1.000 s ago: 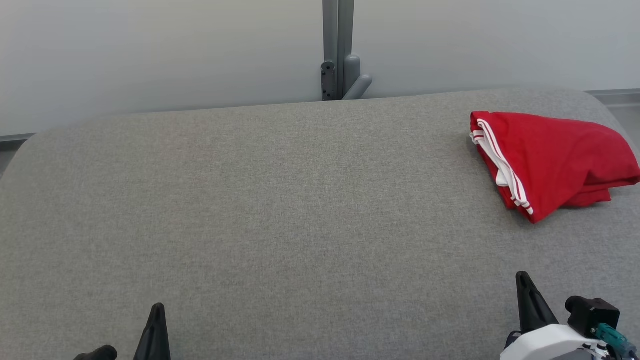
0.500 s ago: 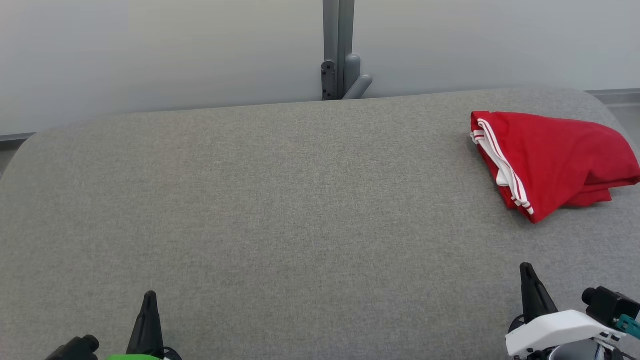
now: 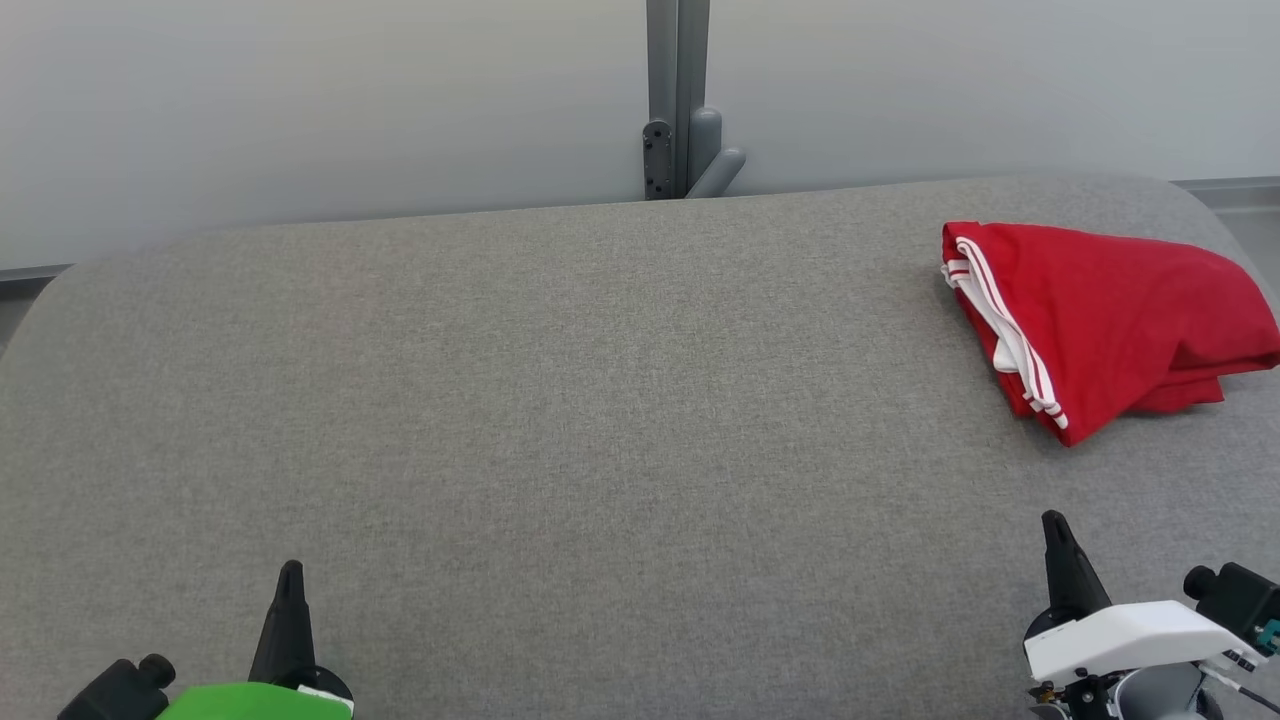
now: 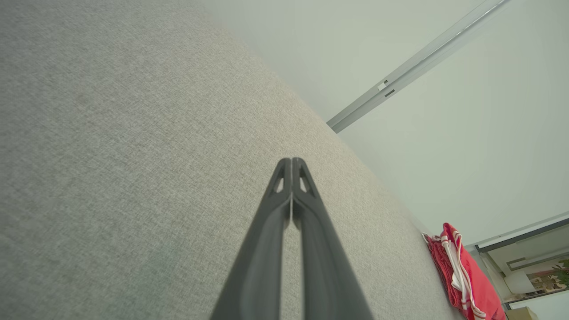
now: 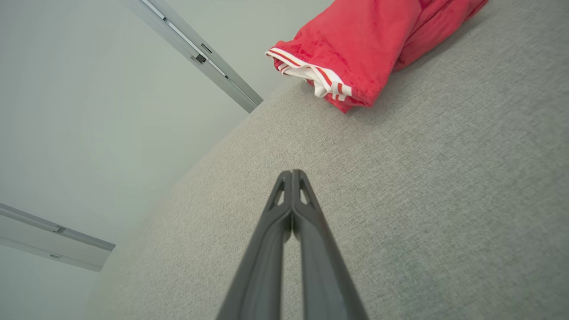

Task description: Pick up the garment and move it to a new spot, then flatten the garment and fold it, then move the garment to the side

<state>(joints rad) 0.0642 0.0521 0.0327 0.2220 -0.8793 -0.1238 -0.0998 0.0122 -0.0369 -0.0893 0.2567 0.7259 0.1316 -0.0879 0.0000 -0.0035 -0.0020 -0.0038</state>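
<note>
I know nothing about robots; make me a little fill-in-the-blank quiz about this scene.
The garment is ____ with white stripes.
It lies on the robot's ____ side of the grey surface.
The fingers of the left gripper and right gripper are both ____, holding nothing.
Missing words: red, right, shut.

- Grey cloth-covered table (image 3: 560, 420), broad, with rounded far corners.
- Pale plain wall (image 3: 300, 110) just behind the table's far edge.
- Grey metal post (image 3: 677, 60), upright against the wall near the middle.
- Dark bracket (image 3: 657, 160) and a slanted grey peg (image 3: 716, 172) at the post's foot.
- Grey skirting strip (image 3: 1228, 186) at the far right.
</note>
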